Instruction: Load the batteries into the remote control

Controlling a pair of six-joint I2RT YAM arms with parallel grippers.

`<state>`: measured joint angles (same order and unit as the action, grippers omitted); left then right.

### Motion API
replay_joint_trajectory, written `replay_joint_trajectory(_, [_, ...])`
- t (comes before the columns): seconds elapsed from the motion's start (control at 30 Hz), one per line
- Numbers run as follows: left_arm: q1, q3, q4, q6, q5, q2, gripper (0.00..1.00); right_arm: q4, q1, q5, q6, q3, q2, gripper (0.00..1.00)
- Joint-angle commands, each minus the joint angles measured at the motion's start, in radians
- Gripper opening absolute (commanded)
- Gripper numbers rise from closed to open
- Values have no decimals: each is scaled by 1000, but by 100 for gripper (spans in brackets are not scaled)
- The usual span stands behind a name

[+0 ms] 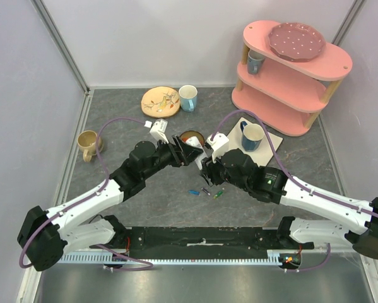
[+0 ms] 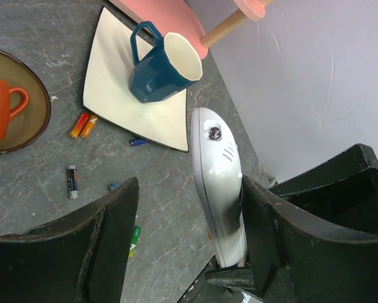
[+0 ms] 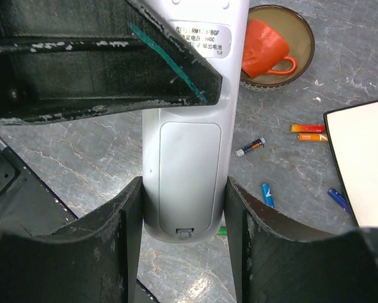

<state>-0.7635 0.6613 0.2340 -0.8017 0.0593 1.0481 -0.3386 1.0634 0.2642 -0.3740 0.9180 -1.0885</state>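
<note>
Top external: both arms meet mid-worktop. The left gripper (image 1: 186, 151) and right gripper (image 1: 204, 161) are nose to nose, with the remote control (image 1: 192, 144) showing only as a white sliver between them. Three batteries (image 1: 206, 191) lie on the worktop just on the near side of the grippers. How the jaws stand cannot be read from here.

Left wrist: the left gripper (image 2: 190, 183) is spread. The remote (image 2: 217, 189) stands in the gap, close against one finger (image 2: 283, 246); the other finger (image 2: 113, 233) is clear of it. Beyond the fingertips are more batteries (image 2: 72, 181), in orange, blue, black and green, and a blue mug (image 2: 163, 66) on a white square plate (image 2: 110, 95).

Right wrist: the right gripper (image 3: 183, 183) pinches the remote (image 3: 182, 158) by its long edges, both fingers (image 3: 239, 240) pressed to it. The back face is up, with its panel and latch in view only here. A left finger crosses over the remote's far part. An orange cup (image 3: 267, 47) sits in a brown bowl (image 3: 305, 38) ahead, with loose batteries (image 3: 250, 147) off to the side.
</note>
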Motion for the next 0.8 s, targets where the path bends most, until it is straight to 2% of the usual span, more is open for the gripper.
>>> replay_joint_trajectory(0.0, [-10, 47, 99, -22, 20, 24, 70, 24, 7, 15, 10, 41, 6, 27])
replay_joint_trajectory(0.33, [-13, 60, 137, -11, 51, 61, 59, 23, 7, 21, 12, 36, 13, 27])
replay_joint_trajectory(0.63, [-16, 32, 163, -13, 74, 59, 42, 16, 7, 21, 15, 44, 15, 28])
replay_joint_trajectory(0.73, [-16, 27, 166, -7, 85, 64, 27, 12, 7, 24, 14, 45, 15, 29])
replay_joint_trajectory(0.77, [-17, 26, 169, -5, 85, 66, 16, 10, 7, 27, 14, 45, 16, 29])
